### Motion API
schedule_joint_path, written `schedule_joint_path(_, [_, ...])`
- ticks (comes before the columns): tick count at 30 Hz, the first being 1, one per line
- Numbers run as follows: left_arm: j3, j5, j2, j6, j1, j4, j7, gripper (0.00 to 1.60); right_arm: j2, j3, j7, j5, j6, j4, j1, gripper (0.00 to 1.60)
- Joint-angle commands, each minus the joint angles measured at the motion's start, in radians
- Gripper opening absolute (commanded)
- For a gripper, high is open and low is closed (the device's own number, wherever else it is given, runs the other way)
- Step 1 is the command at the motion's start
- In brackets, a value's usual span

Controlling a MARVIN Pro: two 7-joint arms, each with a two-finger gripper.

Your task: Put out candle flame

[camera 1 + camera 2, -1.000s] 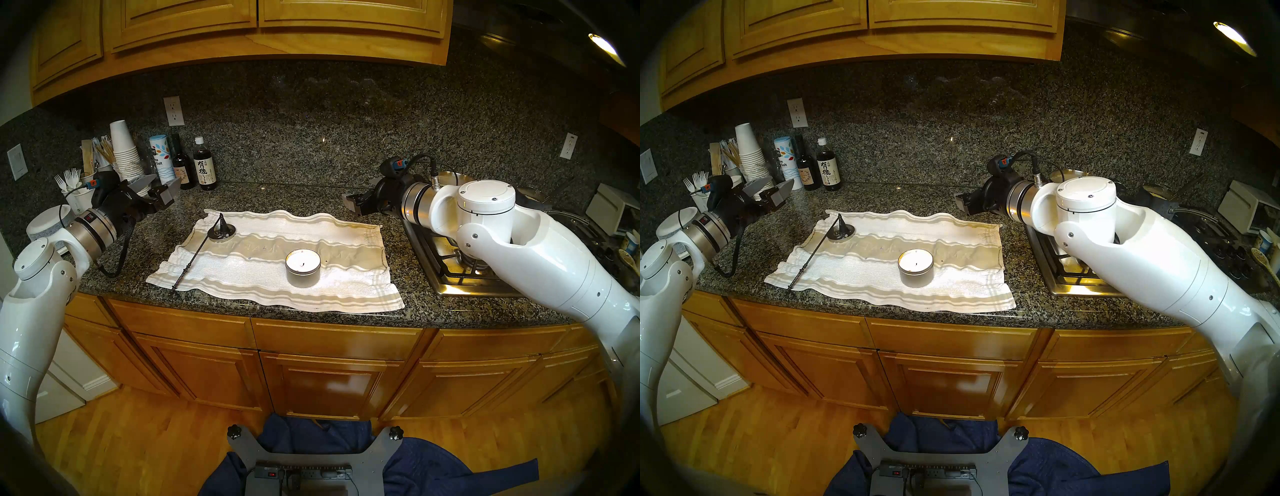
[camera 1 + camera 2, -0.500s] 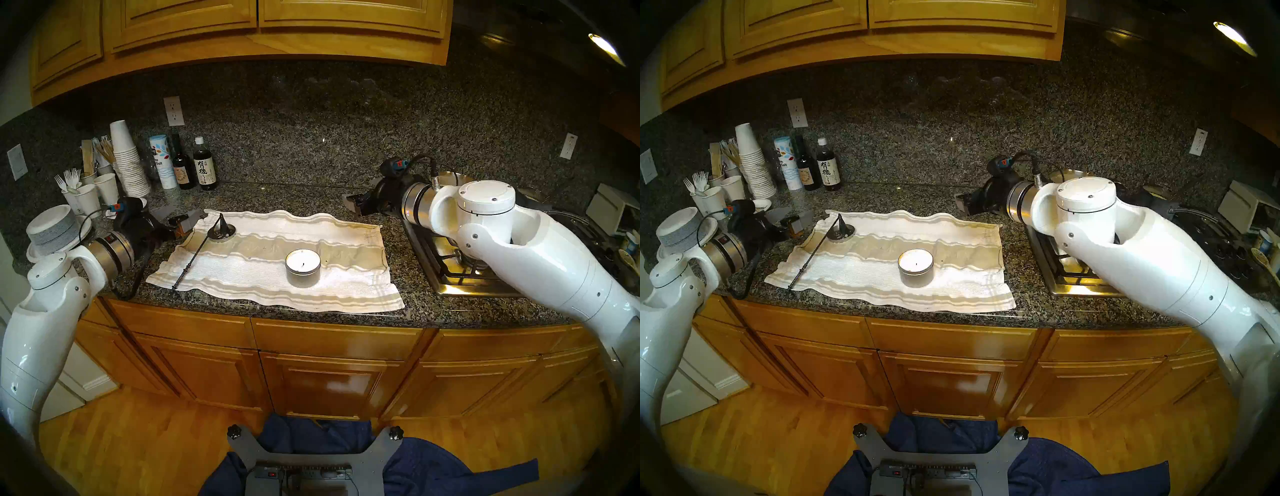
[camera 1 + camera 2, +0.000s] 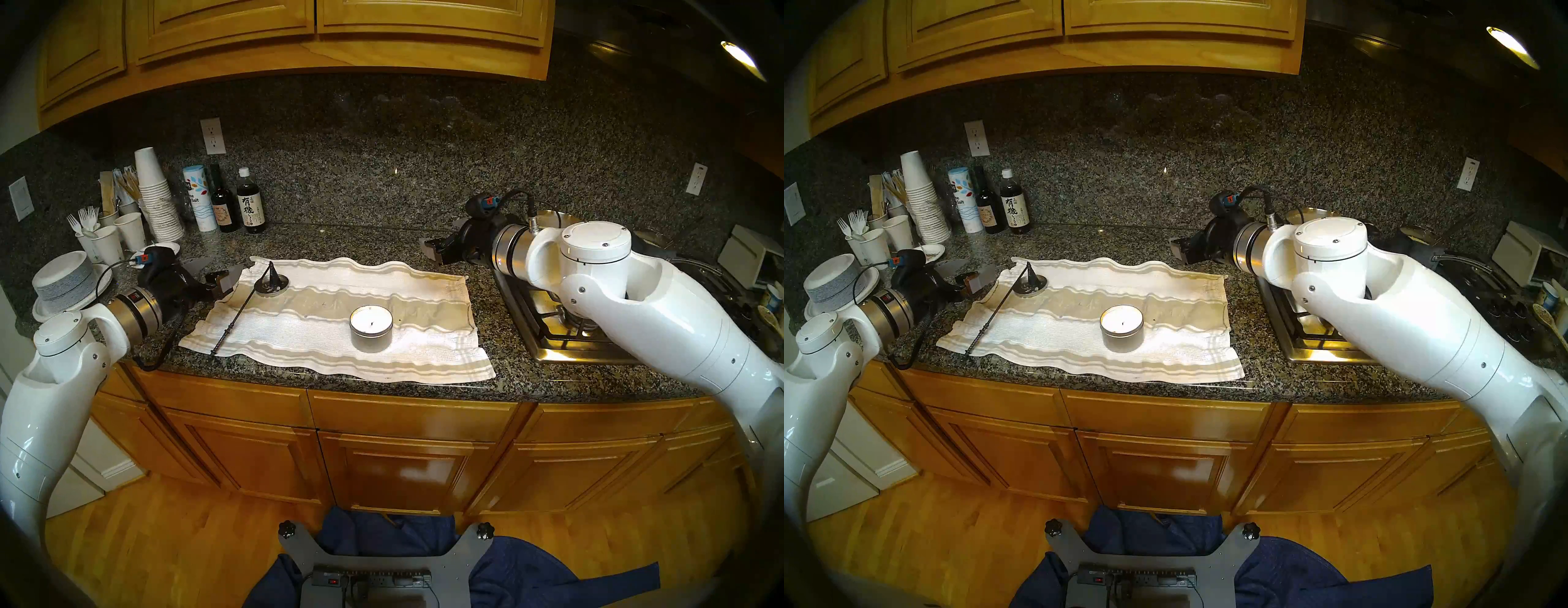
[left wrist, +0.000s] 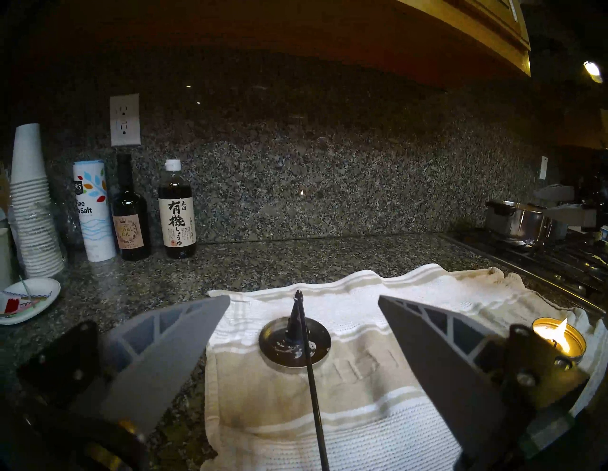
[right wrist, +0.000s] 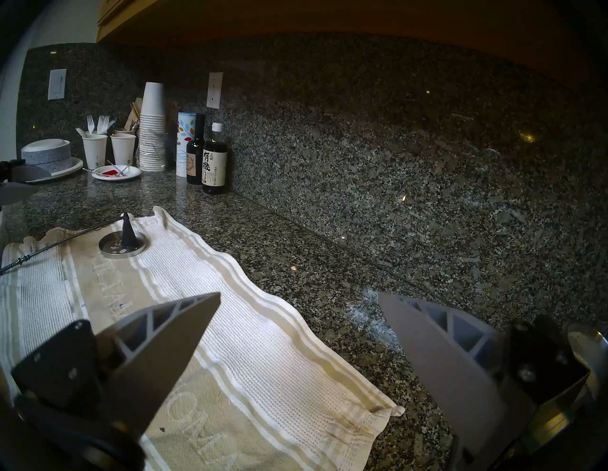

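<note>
The candle (image 3: 371, 329) is a low silver tin of white wax on the right half of a towel; it also shows in the left wrist view (image 4: 570, 345). Its flame (image 4: 560, 328) burns at the wick. A dark cone snuffer (image 3: 271, 274) with a long thin black handle (image 3: 235, 316) stands in a small shallow silver dish (image 3: 278, 292) on the towel's left end. My left gripper (image 3: 218, 269) is open and empty, low over the counter just left of the snuffer, which sits between its fingers (image 4: 184, 332) in the wrist view. My right gripper (image 3: 432, 250) is open and empty at the towel's far right corner.
The striped white towel (image 3: 424, 339) covers the counter's middle. Bottles (image 3: 254, 208), a salt tube, stacked paper cups (image 3: 155, 195) and plates (image 3: 63, 280) crowd the back left. A gas stove (image 3: 551, 335) with a steel pot (image 4: 513, 220) is at the right.
My left arm has come down from in front of the cups and moved right to the towel's left end, open throughout. The right arm, candle and snuffer have not moved.
</note>
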Motion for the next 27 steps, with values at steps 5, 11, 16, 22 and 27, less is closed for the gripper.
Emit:
schedule_joint_path(5, [-0.013, -0.008, 0.013, -0.005, -0.016, -0.012, -0.026, 1.60, -0.001, 0.028, -0.001, 0.003, -0.008, -0.004, 0.029, 1.60])
schedule_joint_path(11, [0.038, 0.014, 0.018, 0.003, -0.034, -0.006, 0.001, 1.60, -0.001, 0.028, -0.001, 0.003, -0.008, -0.004, 0.029, 1.60])
schedule_joint_path(16, [0.070, 0.026, 0.039, 0.017, -0.065, 0.022, 0.009, 1.60, -0.001, 0.028, -0.001, 0.003, -0.008, -0.004, 0.029, 1.60])
schedule_joint_path(22, [0.104, 0.052, 0.072, 0.036, -0.088, 0.041, 0.007, 1.60, -0.001, 0.027, -0.002, 0.003, -0.009, -0.004, 0.029, 1.60])
schedule_joint_path(27, [0.122, 0.058, 0.088, 0.053, -0.100, 0.055, -0.012, 1.60, -0.001, 0.027, -0.002, 0.003, -0.009, -0.004, 0.030, 1.60])
